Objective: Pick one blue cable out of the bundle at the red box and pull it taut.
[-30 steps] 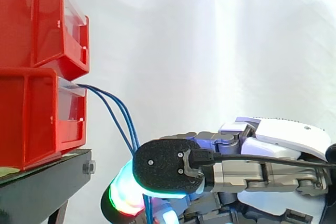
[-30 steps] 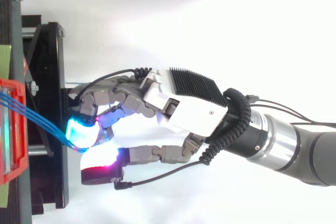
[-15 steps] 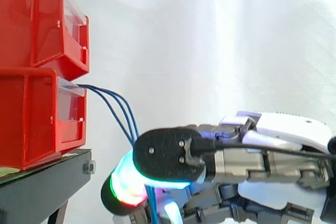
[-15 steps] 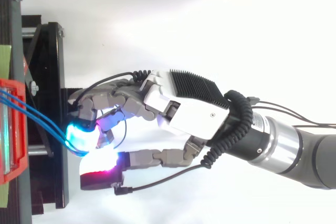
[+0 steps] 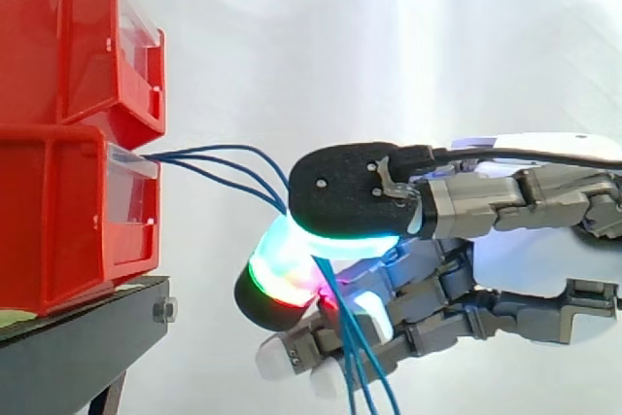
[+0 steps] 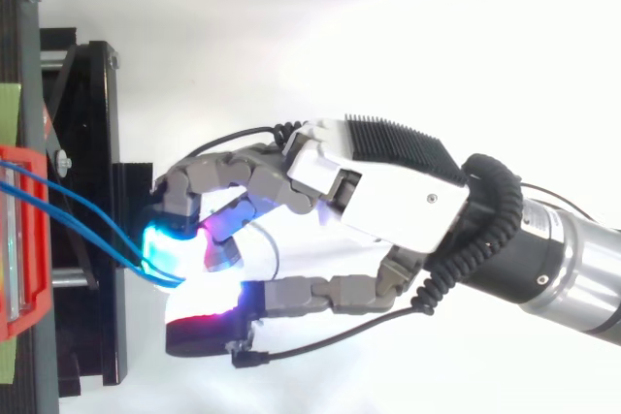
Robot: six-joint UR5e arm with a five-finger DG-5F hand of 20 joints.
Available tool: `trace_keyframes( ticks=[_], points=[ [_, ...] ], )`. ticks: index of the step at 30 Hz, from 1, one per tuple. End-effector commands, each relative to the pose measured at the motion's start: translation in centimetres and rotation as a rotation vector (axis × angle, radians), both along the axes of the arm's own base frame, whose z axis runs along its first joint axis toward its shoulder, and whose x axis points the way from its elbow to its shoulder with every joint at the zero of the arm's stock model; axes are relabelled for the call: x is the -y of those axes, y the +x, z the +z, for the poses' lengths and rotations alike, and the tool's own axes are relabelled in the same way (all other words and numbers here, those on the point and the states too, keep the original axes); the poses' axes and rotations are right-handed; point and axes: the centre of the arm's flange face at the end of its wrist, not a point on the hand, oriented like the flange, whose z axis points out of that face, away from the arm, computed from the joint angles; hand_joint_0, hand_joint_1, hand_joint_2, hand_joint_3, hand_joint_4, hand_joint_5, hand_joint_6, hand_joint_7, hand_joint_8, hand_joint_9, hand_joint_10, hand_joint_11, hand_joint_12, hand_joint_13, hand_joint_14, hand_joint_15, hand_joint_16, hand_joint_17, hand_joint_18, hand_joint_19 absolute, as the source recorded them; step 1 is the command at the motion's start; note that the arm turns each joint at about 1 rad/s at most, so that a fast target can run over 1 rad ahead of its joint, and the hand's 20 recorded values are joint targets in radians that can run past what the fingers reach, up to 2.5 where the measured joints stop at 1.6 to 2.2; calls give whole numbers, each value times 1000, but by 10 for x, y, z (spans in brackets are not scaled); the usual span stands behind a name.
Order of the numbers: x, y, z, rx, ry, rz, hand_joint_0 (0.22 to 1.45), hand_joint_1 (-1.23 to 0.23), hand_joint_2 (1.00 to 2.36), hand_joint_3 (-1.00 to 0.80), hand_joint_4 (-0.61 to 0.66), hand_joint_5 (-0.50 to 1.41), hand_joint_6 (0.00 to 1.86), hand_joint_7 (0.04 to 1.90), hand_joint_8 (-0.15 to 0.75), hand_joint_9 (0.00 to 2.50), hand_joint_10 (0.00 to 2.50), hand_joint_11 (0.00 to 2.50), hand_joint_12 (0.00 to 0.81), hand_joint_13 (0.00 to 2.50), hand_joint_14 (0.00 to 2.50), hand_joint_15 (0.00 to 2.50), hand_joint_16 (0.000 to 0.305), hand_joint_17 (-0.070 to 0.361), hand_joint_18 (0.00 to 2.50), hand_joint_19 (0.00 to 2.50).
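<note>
red bins (image 5: 58, 211): glossy moulded plastic is catching the light.
blue cables (image 5: 222, 174): smooth plastic sheathing is showing a faint sheen.
hand (image 6: 398, 206): glossy white plastic shell is covering grey metal links; pad backs are looking matt, black and pebbled.
stand (image 5: 78, 342): matt black metal is looking smooth.
curtain (image 5: 389, 46): matt white cloth is hanging in soft folds.

black stand (image 5: 78, 352) lower left | silver bolt (image 5: 163, 310) on its front edge | white curtain (image 5: 389, 46) behind

Brightly, evenly lit, blown out to near white from above; soft fold shadows on the white curtain (image 5: 389, 46) from the side; cyan, green, red flare off fingertips (image 5: 287, 264) of the hand (image 6: 388, 206) pinching blue cables (image 5: 180, 158).
</note>
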Motion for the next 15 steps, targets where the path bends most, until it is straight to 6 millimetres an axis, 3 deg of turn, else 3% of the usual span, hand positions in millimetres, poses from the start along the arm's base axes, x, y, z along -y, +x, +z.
trace_keyframes(
  ticks=[1, 8, 15],
  points=[
    [4, -6, 9, -27, 23, 0, 601, -790, 1029, 58, 16, -160, 860, 1313, 320, 944, 17, 1450, 431, 569, 9, 273, 60, 134, 538, 309],
    [10, -17, 12, -98, 38, -3, 604, -801, 1030, 59, 36, -162, 863, 1318, 320, 930, 16, 1462, 429, 570, 9, 277, 60, 134, 542, 308],
    [13, -26, 31, -122, 49, -4, 609, -814, 1029, 53, 33, -162, 868, 1316, 318, 923, 15, 1481, 428, 573, 9, 283, 59, 134, 545, 300]
  ],
)
